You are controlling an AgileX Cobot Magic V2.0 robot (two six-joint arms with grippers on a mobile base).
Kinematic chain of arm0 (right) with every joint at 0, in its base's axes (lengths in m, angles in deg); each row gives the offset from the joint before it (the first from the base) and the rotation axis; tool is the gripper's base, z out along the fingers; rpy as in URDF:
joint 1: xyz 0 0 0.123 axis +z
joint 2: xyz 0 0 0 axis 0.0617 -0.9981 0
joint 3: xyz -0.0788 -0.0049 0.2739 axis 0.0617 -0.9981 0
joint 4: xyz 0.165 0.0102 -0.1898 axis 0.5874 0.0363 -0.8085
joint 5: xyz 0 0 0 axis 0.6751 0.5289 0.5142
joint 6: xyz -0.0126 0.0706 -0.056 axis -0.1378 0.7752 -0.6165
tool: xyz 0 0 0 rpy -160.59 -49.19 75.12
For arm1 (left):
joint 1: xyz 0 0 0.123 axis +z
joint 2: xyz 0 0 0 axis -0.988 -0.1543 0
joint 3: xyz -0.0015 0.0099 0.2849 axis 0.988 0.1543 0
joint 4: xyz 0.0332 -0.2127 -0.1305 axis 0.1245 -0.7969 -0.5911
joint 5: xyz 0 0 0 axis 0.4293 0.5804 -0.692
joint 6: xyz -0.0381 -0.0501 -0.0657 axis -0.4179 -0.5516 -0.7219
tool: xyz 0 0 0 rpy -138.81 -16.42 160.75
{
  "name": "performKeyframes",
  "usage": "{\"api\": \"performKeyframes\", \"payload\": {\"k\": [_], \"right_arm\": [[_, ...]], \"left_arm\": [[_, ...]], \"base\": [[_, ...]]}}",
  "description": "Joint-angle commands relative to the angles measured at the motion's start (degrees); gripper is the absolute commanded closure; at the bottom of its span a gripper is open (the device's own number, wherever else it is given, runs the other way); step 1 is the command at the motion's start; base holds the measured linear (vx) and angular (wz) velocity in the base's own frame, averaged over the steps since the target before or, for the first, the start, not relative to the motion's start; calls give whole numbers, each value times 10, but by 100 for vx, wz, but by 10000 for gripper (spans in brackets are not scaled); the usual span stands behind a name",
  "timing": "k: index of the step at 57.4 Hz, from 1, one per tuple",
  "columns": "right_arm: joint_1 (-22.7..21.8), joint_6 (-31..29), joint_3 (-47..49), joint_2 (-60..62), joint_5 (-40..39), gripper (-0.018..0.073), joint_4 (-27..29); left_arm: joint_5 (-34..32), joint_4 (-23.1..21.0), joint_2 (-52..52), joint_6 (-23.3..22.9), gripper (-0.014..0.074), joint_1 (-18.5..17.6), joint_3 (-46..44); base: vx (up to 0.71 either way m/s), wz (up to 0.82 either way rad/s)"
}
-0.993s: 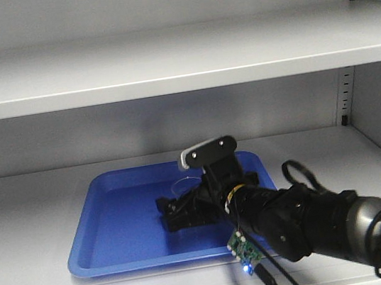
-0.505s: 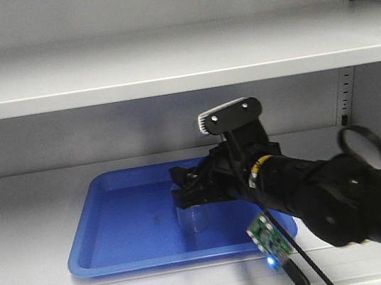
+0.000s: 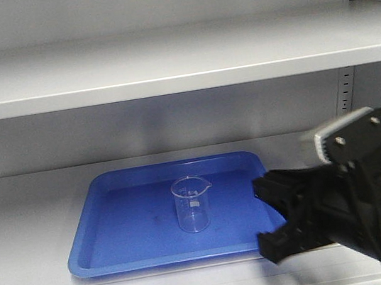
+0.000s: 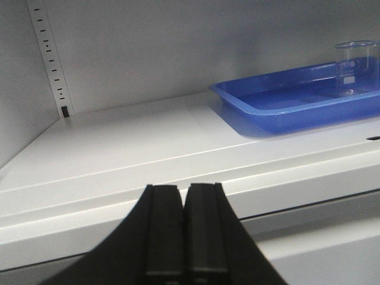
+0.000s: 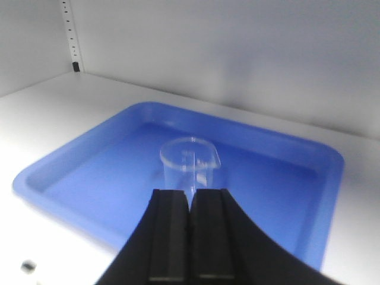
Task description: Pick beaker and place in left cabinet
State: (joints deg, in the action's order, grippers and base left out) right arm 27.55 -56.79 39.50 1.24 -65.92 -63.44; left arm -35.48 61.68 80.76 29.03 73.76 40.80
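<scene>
The small clear beaker stands upright and free in a blue tray on the grey shelf of the left cabinet. My right gripper is to the beaker's right and nearer the shelf's front edge, apart from it. In the right wrist view its jaws are shut and empty, with the beaker just beyond the fingertips. My left gripper is shut and empty in front of the shelf edge, well left of the tray and the beaker.
An upper shelf spans the cabinet above the tray. Slotted rails stand in the back corners, one also in the left wrist view. Bare shelf lies left and right of the tray.
My right gripper let go of the beaker in the tray and drew back to the right and towards the camera. The beaker now stands alone.
</scene>
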Motion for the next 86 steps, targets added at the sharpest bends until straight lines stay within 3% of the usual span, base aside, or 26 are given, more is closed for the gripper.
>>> {"api": "performKeyframes", "payload": {"k": [1, 17, 40, 45, 48, 56, 61, 79, 86], "right_arm": [[-1, 0, -7, 39, -24, 531, -3], [-1, 0, -21, 61, 47, 568, -3], [-11, -11, -22, 88, 62, 568, -2], [-42, -9, -35, 118, 49, 568, 10], [-76, 0, -63, 144, 2, 568, 17], [-153, 0, -182, 217, -130, 567, 28], [-194, 0, -268, 287, -165, 565, 29], [-284, 0, -491, 604, -82, 565, 51], [-305, -15, -488, 665, 37, 565, 33]], "left_arm": [[-43, -2, 11, -2, 595, 0, 9], [-43, -2, 11, -2, 595, 0, 9], [-43, -2, 11, -2, 595, 0, 9], [-43, -2, 11, -2, 595, 0, 9], [-43, -2, 11, -2, 595, 0, 9], [-43, -2, 11, -2, 595, 0, 9], [-43, -2, 11, -2, 595, 0, 9], [-43, -2, 11, -2, 595, 0, 9], [-43, -2, 11, -2, 595, 0, 9]], "base": [[0, 0], [0, 0], [0, 0], [0, 0], [0, 0], [0, 0], [0, 0], [0, 0], [0, 0]]}}
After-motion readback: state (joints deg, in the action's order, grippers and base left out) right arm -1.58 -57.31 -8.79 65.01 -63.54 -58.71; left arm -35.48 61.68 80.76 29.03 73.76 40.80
